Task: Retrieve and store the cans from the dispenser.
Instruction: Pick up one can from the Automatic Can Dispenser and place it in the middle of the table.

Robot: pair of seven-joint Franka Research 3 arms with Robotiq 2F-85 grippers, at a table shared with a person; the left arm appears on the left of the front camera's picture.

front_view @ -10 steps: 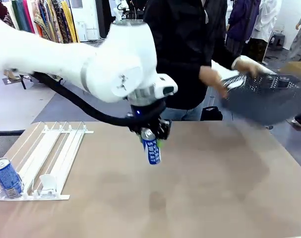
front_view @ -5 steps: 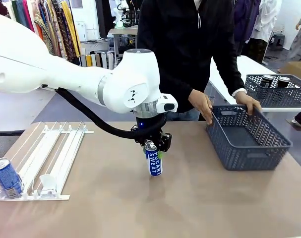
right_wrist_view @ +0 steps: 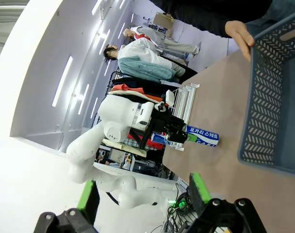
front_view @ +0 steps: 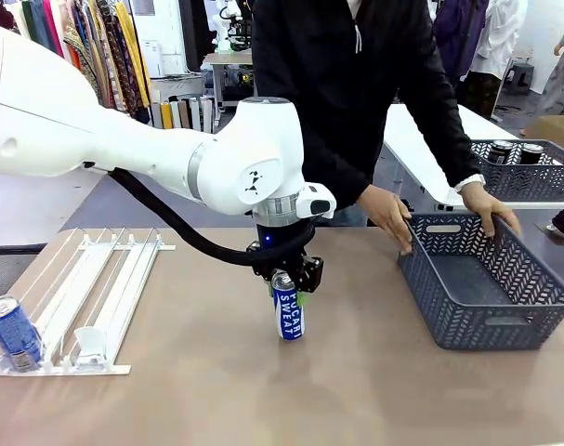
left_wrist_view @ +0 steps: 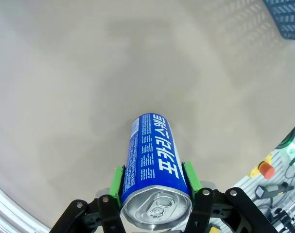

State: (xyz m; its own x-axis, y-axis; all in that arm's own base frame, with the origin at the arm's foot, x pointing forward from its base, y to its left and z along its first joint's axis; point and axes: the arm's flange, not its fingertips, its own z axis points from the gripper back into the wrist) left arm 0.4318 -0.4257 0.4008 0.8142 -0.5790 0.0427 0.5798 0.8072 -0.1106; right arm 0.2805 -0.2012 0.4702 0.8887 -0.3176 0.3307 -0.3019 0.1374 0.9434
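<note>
Now, front view: left gripper (front_view: pixel 286 277) is clamped on the top of an upright blue Pocari Sweat can (front_view: pixel 288 316) at frame centre; whether its base touches the table (front_view: pixel 356 395) is unclear.
Rack: dispenser (front_view: pixel 105 279) lies at lower left, with a second blue can (front_view: pixel 12 334) at its low end.
Basket: grey mesh basket (front_view: pixel 486 297) sits at right, with the person's hands (front_view: pixel 389 216) on its far rim.
Left wrist view: green pads (left_wrist_view: pixel 117 180) press both sides of the can, bottom centre.
Right wrist view: right gripper (right_wrist_view: pixel 143 194) is spread wide and empty at the bottom edge.
</note>
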